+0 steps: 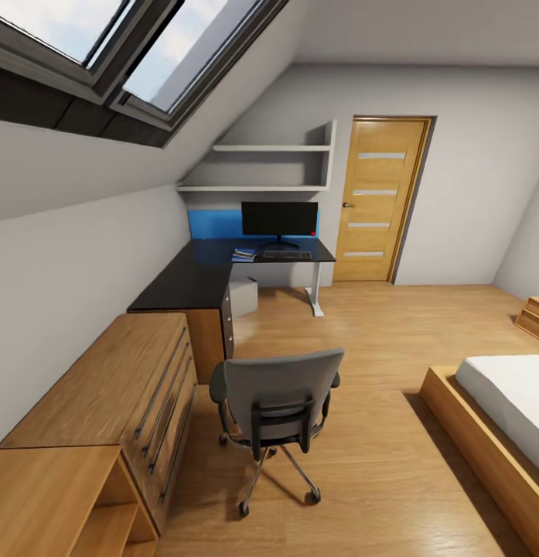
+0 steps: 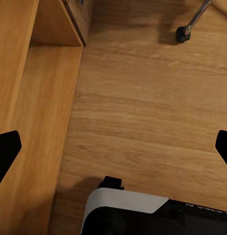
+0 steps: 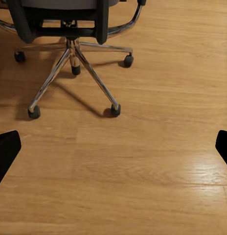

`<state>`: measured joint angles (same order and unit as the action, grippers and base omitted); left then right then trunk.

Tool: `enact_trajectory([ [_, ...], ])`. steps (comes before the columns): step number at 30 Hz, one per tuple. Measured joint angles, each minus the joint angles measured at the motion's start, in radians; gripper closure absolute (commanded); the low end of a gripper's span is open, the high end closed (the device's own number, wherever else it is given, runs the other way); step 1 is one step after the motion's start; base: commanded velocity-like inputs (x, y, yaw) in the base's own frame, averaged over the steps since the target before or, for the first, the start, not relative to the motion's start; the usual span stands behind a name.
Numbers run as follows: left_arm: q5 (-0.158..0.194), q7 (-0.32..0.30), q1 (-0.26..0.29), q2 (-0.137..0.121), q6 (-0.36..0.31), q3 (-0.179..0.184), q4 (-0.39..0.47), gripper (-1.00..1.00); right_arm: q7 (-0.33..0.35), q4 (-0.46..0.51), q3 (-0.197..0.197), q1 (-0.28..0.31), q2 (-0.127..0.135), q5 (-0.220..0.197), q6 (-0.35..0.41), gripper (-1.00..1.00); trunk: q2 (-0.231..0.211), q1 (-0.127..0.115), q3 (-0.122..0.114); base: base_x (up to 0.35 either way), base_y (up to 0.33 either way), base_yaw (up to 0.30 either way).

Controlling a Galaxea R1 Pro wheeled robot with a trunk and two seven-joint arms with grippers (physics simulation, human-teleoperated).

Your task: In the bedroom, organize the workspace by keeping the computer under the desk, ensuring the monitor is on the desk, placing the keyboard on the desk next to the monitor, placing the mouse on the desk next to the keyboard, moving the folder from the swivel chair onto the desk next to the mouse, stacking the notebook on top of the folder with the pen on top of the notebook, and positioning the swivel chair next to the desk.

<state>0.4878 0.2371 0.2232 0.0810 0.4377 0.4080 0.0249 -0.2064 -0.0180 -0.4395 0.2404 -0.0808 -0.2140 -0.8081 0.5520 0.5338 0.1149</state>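
Chair [image 1: 278, 402] sits mid-floor, dead ahead of the robot, backrest toward us, seat facing the table [image 1: 223, 267]. Table is well beyond it, in the far corner under the shelves [image 1: 269, 166].

Key relation: the chair is fwd of the R arm, fwd and right of the L arm. In the R wrist view its star base and casters [image 3: 69, 63] are just ahead of the R pincer [image 3: 113, 147]. L wrist view catches one caster [image 2: 183, 33] at the frame edge, plus the side of the wood dresser [image 2: 25, 98]. So my read: R arm is nearer the chair, L arm is crowded by the dresser.

Chair's push axis runs from us toward the table, roughly along the dresser front.

Pincers: L pincer [image 2: 113, 147] and R both wide, tips at the frame edges, nothing between them, floor [image 3: 143, 186] below.

On table: monitor [image 1: 279, 220] upright at the back, keyboard [image 1: 287, 254] in front of it, a blue stack [image 1: 243, 254] just left of the keyboard, prob. folder/notebook, too small to tell. Grey box under the table [image 1: 243, 295], prob. the computer. Mouse, pen: can't make out. Seat surface hidden by the backrest, can't tell if anything is on it.

Text/brands: faint lettering on the robot body in the L wrist view, unreadable. Nothing else legible.
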Motion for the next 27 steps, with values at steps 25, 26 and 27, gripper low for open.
enact_trajectory([
  [25,0.003,0.003,0.0,-0.001,0.0,-0.006,0.0,-1.0,0.001,0.0,0.0,0.0,0.002,0.0,0.0,-1.0,0.175,0.096,0.079,0.0,0.0,0.0],
  [26,0.004,0.003,0.0,-0.001,0.0,-0.006,0.0,-1.0,0.001,0.0,0.0,0.0,0.001,0.0,0.0,-1.0,0.182,0.1,0.082,0.0,0.0,0.0],
  [27,0.004,0.003,0.0,-0.001,0.0,-0.005,0.0,-1.0,0.001,0.0,0.0,0.0,0.001,0.0,0.0,-1.0,0.189,0.104,0.085,0.0,0.0,0.0],
])
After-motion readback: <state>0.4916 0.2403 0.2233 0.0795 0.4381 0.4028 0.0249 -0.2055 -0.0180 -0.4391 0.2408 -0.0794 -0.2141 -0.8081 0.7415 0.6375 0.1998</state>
